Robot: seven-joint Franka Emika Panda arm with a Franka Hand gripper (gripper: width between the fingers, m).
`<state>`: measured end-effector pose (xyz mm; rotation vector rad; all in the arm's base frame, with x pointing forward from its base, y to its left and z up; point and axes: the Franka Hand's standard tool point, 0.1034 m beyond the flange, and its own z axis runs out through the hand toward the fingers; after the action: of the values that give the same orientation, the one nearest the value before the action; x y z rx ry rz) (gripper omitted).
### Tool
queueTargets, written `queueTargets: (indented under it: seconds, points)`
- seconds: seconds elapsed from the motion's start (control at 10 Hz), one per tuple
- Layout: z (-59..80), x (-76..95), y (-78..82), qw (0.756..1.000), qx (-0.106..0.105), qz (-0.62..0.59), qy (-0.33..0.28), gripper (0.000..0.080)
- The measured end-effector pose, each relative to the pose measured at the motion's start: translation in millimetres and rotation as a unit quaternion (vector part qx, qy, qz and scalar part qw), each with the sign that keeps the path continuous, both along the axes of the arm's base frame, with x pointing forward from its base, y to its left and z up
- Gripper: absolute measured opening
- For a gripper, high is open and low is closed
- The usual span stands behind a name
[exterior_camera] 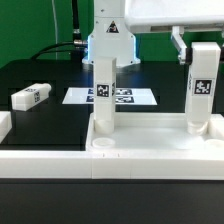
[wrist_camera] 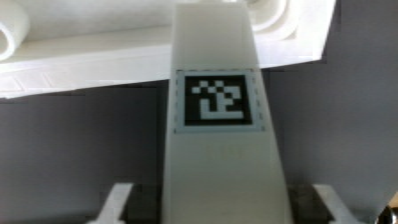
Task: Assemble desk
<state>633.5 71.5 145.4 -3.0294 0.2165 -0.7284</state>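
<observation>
The arm hung in from the exterior view's upper right, gripper (wrist_camera: 217, 205) pinching a smooth, square-section white plastic leg (exterior_camera: 203, 95), held tilted over the rimmed desk top (exterior_camera: 60, 158).

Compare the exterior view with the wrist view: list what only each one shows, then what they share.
Only the exterior view: a loose leg lying on the black table, the marker board, and an upright leg standing in the desk top.
Only the wrist view: both fingers of the hand, one on each side of the leg it grips.
Both: the gripped leg with its square tag, and the desk top it is held over.
</observation>
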Motion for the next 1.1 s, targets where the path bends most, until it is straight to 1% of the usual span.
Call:
queueTargets:
  seconds: [0.3,0.4,0.5,0.6,0.9,1.1]
  points:
    - [-0.9,-0.5,3.4,1.0,-0.001,0.004,0.0,0.029]
    - [-4.8,0.7,13.5,0.998,-0.032,0.056,-0.011,0.029]
    - [-8.3,-0.7,20.4,0.996,-0.044,0.078,-0.011,0.029]
    - [-7.5,-0.1,23.2,0.995,-0.048,0.087,-0.017,0.029]
    - [-9.7,-0.8,22.4,0.995,-0.048,0.085,-0.019,0.029]
    - [-6.4,-1.2,30.1,0.995,-0.043,0.086,-0.029,0.029]
